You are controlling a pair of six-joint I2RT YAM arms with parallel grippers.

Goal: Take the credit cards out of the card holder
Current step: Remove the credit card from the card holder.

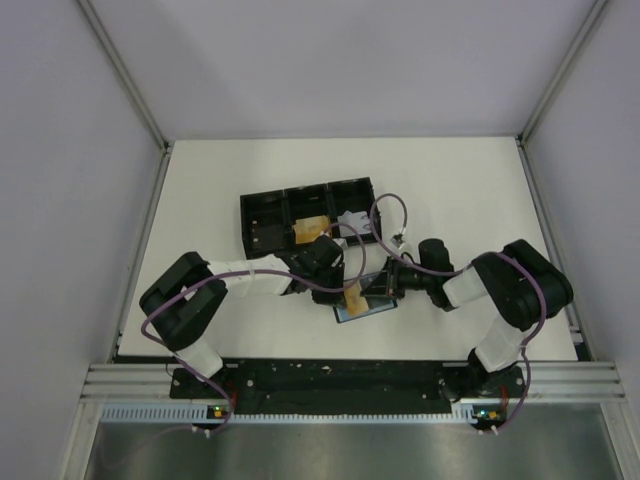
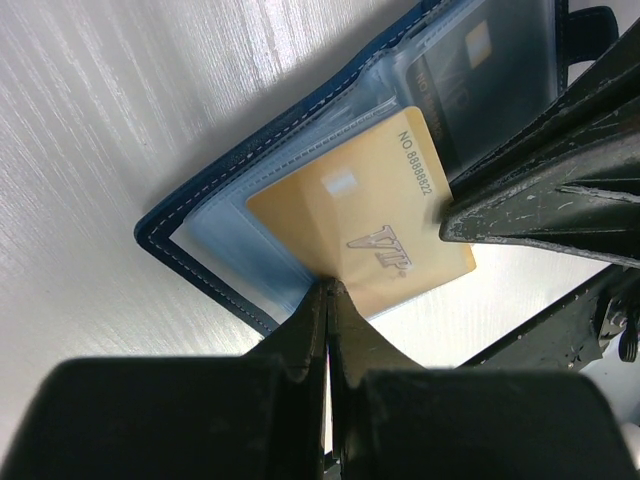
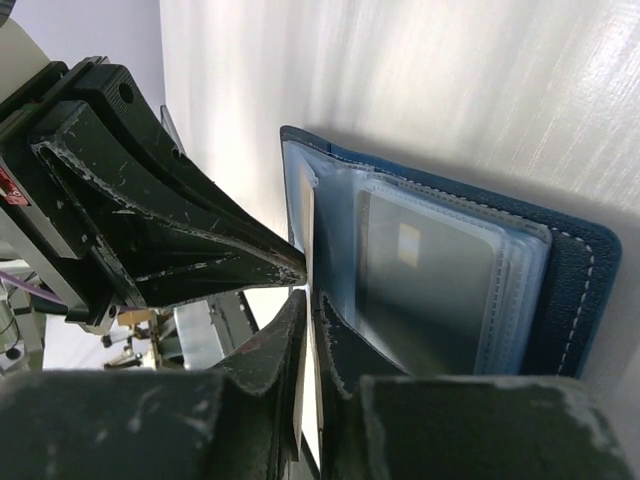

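The dark-blue card holder (image 1: 372, 309) lies open on the table between the two arms, its clear sleeves (image 3: 335, 240) showing. My left gripper (image 2: 331, 287) is shut on the near edge of an orange-tan credit card (image 2: 365, 215) that sticks partly out of a sleeve of the card holder (image 2: 215, 215) and over the table. From the right, my right gripper (image 3: 312, 298) pinches the edge of the same card, its jaws almost together. Its fingers (image 2: 540, 190) sit on either side of the card. A darker card (image 3: 420, 290) stays inside another sleeve.
A black three-compartment tray (image 1: 246, 228) stands just behind the grippers. An orange card (image 1: 310, 228) lies in its middle compartment and a pale card (image 1: 352, 219) in the right one. Both grippers (image 1: 345, 288) (image 1: 392, 284) meet closely over the holder. Metal rails border the table.
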